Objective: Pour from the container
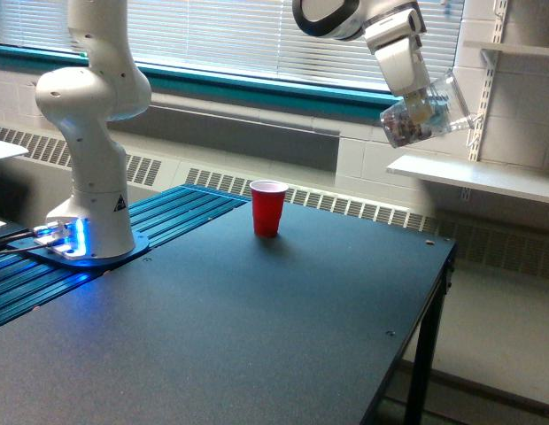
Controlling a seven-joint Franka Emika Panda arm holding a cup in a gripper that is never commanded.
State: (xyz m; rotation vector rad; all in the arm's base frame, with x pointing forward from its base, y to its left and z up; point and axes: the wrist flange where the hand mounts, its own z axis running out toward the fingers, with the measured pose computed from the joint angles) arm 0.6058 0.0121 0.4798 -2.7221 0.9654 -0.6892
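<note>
Exterior view, upper right of the frame: one clear plastic container [429, 111] hangs in the air, tilted well over on its side, with its wider open end toward the exterior view's right and slightly up. Small dark and pale bits lie heaped in its lower end, toward the exterior view's left. The gripper [420, 104] comes down from the top edge of the frame and is clamped on the container; one pale finger [421, 108] shows pressed against the clear wall, while the other is hard to make out behind the plastic. The container is held high above the far right part of the table, in front of a white wall shelf [474, 177].

One red plastic cup [268, 208] stands upright on the dark table [257, 336], left of frame centre, well apart from the container and far below it, its mouth open upward.

One white robot arm is in view; its base [88, 226] sits at the left of the frame on a ribbed blue-lit surface, with blue lights glowing at its foot. Window blinds [248, 35] run across the top of the frame behind everything.
</note>
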